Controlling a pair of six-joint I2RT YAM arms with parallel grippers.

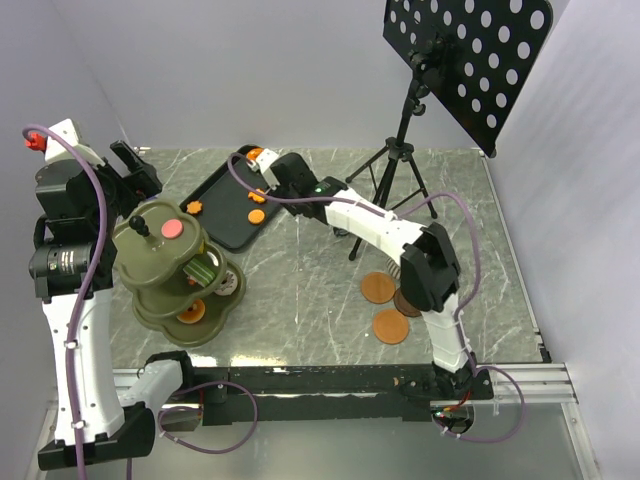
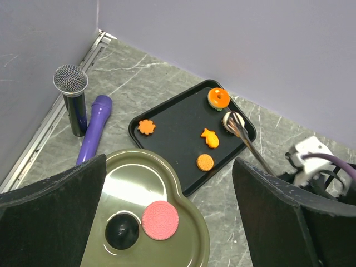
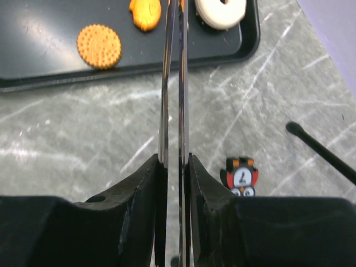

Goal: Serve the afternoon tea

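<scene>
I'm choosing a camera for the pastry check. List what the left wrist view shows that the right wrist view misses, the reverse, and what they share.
Left wrist only: the microphone, a purple handle, the olive stand carrying a pink cookie, a flower cookie and an orange-topped donut. Right wrist only: a small red-and-black figure on the table and a thin black rod. Both: the black tray, tongs, round cookie, fish cookie and white pastry.
</scene>
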